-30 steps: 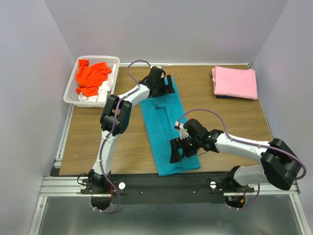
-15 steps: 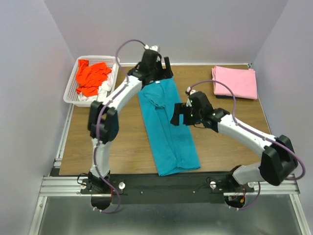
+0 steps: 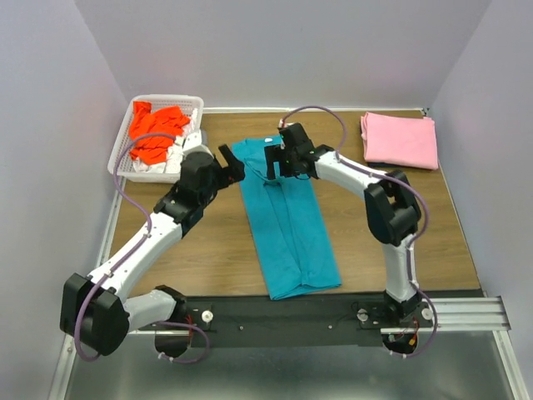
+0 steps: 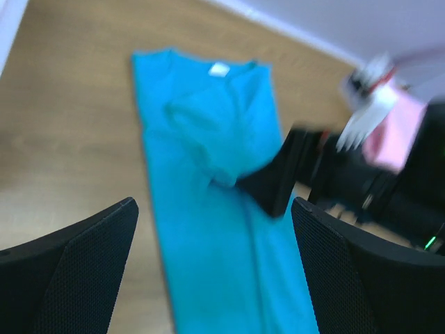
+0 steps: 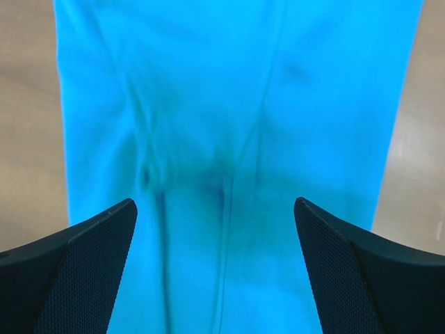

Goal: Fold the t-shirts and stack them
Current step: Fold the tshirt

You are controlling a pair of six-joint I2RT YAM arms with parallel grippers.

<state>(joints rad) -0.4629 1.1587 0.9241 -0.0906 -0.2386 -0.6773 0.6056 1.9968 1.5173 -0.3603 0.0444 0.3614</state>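
The teal t-shirt (image 3: 287, 221) lies on the table folded into a long narrow strip, collar end at the back. It fills the right wrist view (image 5: 229, 139) and shows in the left wrist view (image 4: 208, 181). My right gripper (image 3: 276, 160) is open and empty above the strip's collar end. My left gripper (image 3: 226, 165) is open and empty just left of the strip. The pink t-shirt (image 3: 400, 139) lies folded at the back right. The orange-red t-shirt (image 3: 155, 132) lies crumpled over the white t-shirt (image 3: 171, 158) in the basket.
The white lattice basket (image 3: 122, 152) stands at the back left corner. The wooden table (image 3: 191, 250) has bare wood left and right of the teal strip. A metal rail (image 3: 291, 312) runs along the near edge.
My left gripper has risen from the collar end and pulled back to the left. My right gripper has moved from the strip's lower part up to its collar end.
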